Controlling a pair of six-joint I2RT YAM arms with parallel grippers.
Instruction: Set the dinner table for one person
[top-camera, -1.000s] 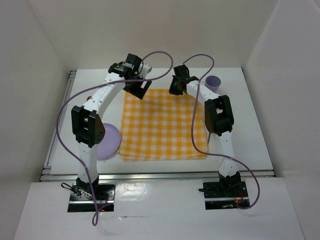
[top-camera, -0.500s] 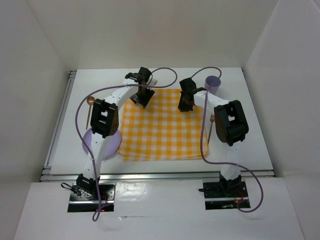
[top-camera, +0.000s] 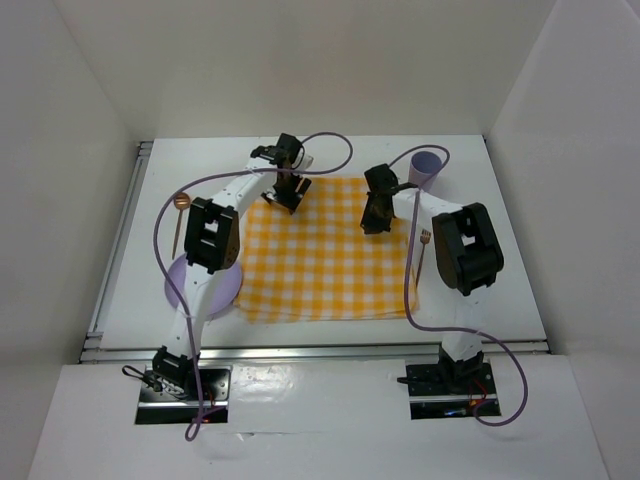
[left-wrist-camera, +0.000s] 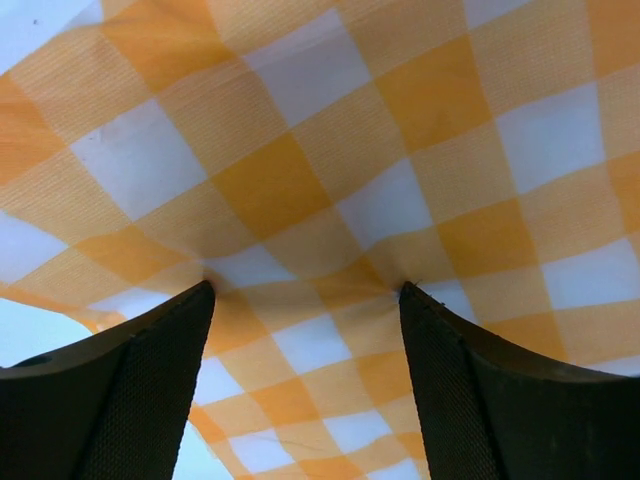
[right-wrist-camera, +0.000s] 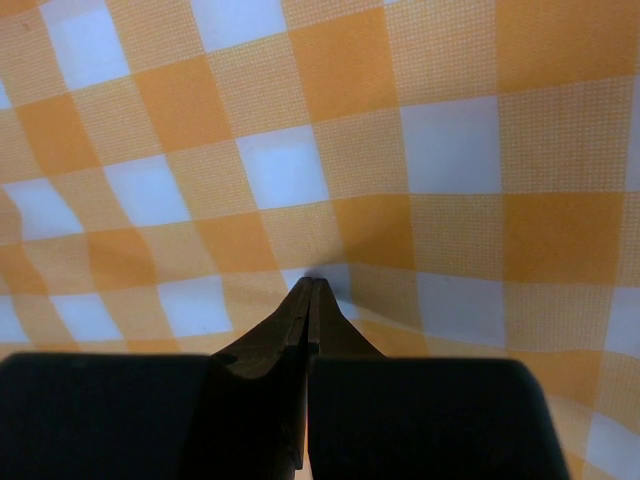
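The white dinner table (top-camera: 500, 290) carries a yellow-and-white checked cloth (top-camera: 325, 260), spread flat in the middle. My left gripper (top-camera: 288, 197) is at the cloth's far left part. It is open, and both fingertips press on the cloth (left-wrist-camera: 280, 180) in the left wrist view (left-wrist-camera: 306, 287). My right gripper (top-camera: 375, 222) is at the cloth's far right part. Its jaws are shut at the tips in the right wrist view (right-wrist-camera: 312, 282), and the cloth (right-wrist-camera: 300, 120) creases around them. A lilac plate (top-camera: 176, 288) lies left of the cloth, partly hidden by the left arm.
A lilac cup (top-camera: 425, 166) stands at the back right, beyond the cloth's corner. A copper fork (top-camera: 422, 255) lies along the cloth's right edge. A copper spoon (top-camera: 178, 215) lies on the table at the left. White walls enclose the table, with a metal rail (top-camera: 300, 350) along its near edge.
Both grippers came down and toward me from the cloth's far corners onto the cloth. The arms folded back, uncovering the spoon and the fork. The left jaws now stand open.
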